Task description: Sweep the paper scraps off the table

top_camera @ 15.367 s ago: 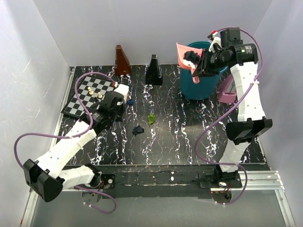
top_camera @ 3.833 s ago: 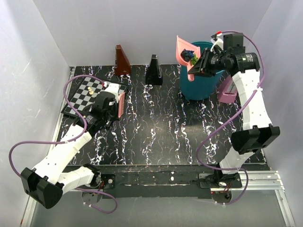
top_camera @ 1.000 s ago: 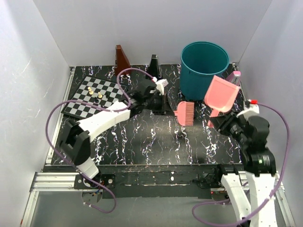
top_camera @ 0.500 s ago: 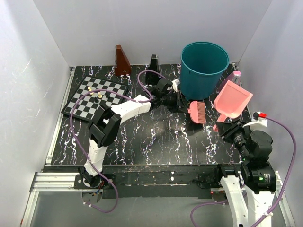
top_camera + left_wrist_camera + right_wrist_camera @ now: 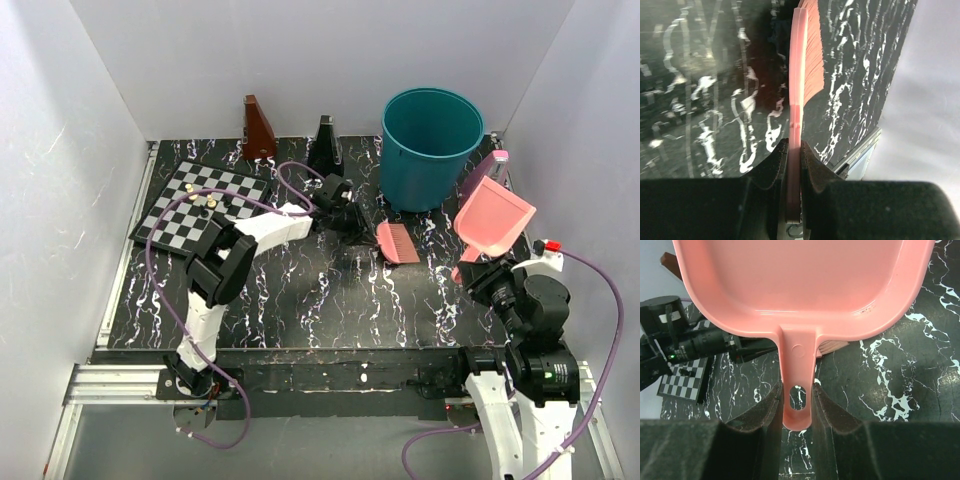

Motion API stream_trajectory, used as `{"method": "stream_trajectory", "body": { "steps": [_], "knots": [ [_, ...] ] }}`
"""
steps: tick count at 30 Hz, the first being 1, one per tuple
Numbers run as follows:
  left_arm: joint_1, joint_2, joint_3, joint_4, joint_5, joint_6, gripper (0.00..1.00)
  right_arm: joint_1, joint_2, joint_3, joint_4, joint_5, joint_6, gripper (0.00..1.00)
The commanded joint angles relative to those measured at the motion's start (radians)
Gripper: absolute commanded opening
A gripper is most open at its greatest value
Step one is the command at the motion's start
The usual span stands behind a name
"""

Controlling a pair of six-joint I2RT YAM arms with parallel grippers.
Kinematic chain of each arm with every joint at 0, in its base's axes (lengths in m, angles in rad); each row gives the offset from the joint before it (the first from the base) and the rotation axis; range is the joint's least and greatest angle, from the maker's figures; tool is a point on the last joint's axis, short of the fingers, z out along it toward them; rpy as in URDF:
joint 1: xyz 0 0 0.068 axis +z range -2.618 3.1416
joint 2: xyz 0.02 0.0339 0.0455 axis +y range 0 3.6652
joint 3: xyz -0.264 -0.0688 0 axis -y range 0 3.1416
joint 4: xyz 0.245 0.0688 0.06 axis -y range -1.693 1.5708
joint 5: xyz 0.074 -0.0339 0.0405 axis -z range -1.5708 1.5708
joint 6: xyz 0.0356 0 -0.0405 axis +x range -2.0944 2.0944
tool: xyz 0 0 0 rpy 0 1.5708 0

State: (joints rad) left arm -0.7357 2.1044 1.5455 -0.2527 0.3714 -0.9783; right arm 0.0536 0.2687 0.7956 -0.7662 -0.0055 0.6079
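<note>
Left hand (image 5: pixel 794 150) is clamped tight on the thin handle of a pink plastic brush (image 5: pixel 398 242). The bristles hang low over the black, white-veined marble-look surface (image 5: pixel 300 300) near the centre of the top view; whether they touch it cannot be told. Right hand (image 5: pixel 797 390), at the lower right of that view, is closed around the stem of a pink plastic dustpan (image 5: pixel 495 220), which is lifted off the surface with its pan tipped toward the upper right.

The surface fills the middle of the frame and is boxed in by plain white walls (image 5: pixel 300 60) at the left, back and right. A black-and-white chessboard (image 5: pixel 170 225) lies at its upper left and carries a few small chess pieces (image 5: pixel 205 203). A brown wedge-shaped block (image 5: pixel 259 128) and a black wedge-shaped block (image 5: pixel 324 147) stand along the back edge. A round teal bucket (image 5: pixel 430 150) stands upright at the upper right, just beyond the brush. A metal rail (image 5: pixel 560 378) runs along the bottom.
</note>
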Motion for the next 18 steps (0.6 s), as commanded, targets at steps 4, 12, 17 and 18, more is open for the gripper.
{"method": "stream_trajectory", "body": {
  "steps": [4, 12, 17, 18],
  "knots": [
    [0.061, -0.24, -0.096, -0.304, -0.247, 0.14, 0.0, -0.003, 0.111, 0.001, -0.022, 0.013, 0.018, 0.01],
    [0.11, -0.53, -0.196, -0.509, -0.356, 0.41, 0.0, -0.001, 0.236, 0.017, -0.051, -0.042, -0.014, 0.01],
    [0.121, -0.639, -0.108, -0.697, -0.564, 0.51, 0.0, 0.003, 0.289, 0.037, -0.045, -0.086, -0.016, 0.01],
    [0.121, -0.655, -0.093, -0.715, -0.592, 0.526, 0.0, 0.008, 0.302, 0.042, -0.045, -0.099, -0.019, 0.01]
  ]
}}
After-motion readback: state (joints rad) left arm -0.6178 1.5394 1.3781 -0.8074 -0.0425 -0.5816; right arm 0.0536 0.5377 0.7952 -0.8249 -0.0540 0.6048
